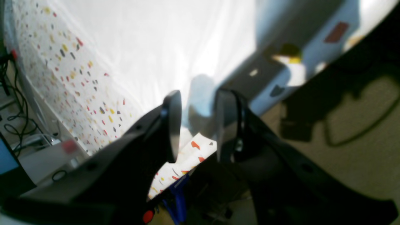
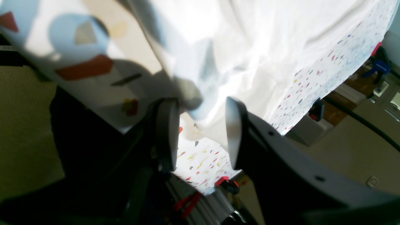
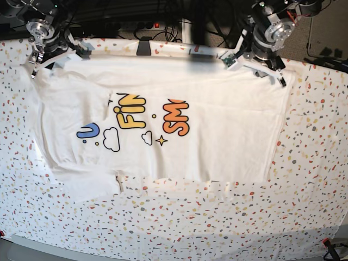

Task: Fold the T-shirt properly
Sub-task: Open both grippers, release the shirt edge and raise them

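Note:
The white T-shirt lies flat across the speckled table, its print only partly showing as "U", "FIN" and "SM". My left gripper is at the shirt's far right corner. In the left wrist view it is open, with white cloth and speckled table cover showing below through the gap. My right gripper is at the far left corner by the sleeve. In the right wrist view it is open, with a fold of cloth showing below through the gap.
The speckled table cover reaches past the shirt at the front and both sides. Cables and arm bases crowd the far edge. A red clamp sits at the front right corner. Floor shows beyond the table edge.

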Tool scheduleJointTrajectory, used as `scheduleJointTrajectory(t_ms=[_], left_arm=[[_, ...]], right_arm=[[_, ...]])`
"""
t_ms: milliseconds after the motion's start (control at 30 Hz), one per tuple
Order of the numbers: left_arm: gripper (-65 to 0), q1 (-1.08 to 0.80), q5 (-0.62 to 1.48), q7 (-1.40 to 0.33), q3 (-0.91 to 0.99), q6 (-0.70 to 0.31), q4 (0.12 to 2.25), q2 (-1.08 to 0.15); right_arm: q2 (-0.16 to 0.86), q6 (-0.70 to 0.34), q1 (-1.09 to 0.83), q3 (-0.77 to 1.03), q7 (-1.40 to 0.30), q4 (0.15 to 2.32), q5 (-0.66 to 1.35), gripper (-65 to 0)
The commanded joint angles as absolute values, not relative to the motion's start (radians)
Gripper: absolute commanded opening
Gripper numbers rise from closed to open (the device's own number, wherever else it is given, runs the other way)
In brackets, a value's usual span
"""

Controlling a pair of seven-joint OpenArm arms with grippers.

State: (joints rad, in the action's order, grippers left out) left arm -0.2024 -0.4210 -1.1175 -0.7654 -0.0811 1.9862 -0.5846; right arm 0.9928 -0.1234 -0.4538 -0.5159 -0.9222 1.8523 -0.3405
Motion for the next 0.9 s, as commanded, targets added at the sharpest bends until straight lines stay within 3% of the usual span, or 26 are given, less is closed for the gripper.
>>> scheduleJointTrajectory(t_ms=[0, 433, 633, 867], left_arm=[[-46.4, -0.202, -0.432, -1.135, -0.759, -0.075, 2.005, -0.594], [-46.5, -0.242, -0.393, -1.156, -0.759, -0.074, 2.117, -0.635], [-46.5, -0.264, -0.543, -1.124, -0.759, -0.038, 2.339, -0.683], [-46.5, -0.207, -0.662, -0.986, -0.758, 0.023, 2.356, -0.685]], right_arm=[[1.014, -0.119, -0.452, -0.505, -0.931, 1.875, -0.332, -40.4], [1.014, -0.206, -0.471, -0.505, -0.925, 2.124, -0.219, -40.4], [1.006, -0.129, -0.474, -0.505, -0.924, 2.175, -0.264, -40.4], [1.005, -0.07, -0.447, -0.504, -0.916, 2.178, -0.348, -40.4]])
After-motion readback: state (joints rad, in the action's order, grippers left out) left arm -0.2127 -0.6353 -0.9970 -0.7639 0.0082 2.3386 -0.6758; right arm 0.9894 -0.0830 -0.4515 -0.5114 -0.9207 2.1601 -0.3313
